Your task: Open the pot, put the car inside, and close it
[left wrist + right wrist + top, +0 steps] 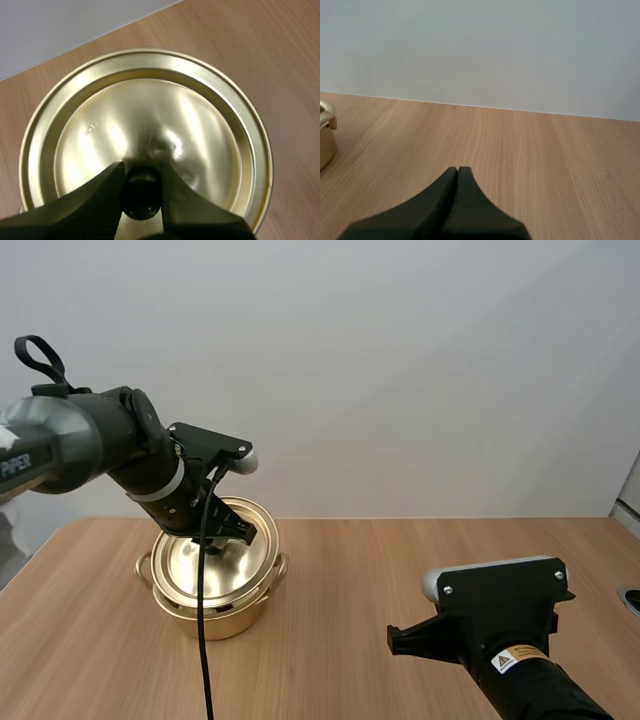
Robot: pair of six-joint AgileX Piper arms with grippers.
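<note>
Wood desk (400,560) has the gold pot (215,620) on its L side. L arm (70,440) says "PIPER", and R arm (520,660) has a warning sticker (510,658) too tiny to read. L fingers (100,200) squeeze the black knob (142,192) of the lid (150,125), tipped over the pot; R fingers (445,210) are pressed together w/ nothing in them.
</note>
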